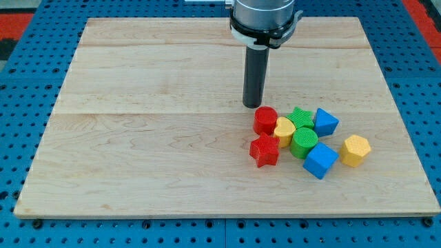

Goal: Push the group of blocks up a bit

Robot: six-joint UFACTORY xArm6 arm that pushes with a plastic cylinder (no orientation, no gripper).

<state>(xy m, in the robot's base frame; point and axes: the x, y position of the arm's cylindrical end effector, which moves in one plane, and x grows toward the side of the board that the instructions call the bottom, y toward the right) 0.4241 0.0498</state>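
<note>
A tight group of blocks lies at the board's lower right. It holds a red cylinder [265, 120], a yellow heart [284, 129], a green star [300, 116], a blue cube [325, 122], a green cylinder [304, 142], a red star [264, 150], a blue triangle [320, 160] and a yellow hexagon [355, 150], which sits slightly apart to the right. My tip [252, 105] rests on the board just above and left of the red cylinder, very close to it.
The wooden board [138, 138] lies on a blue pegboard surface [21, 103]. The arm's body [265, 21] comes down from the view's top, above the group.
</note>
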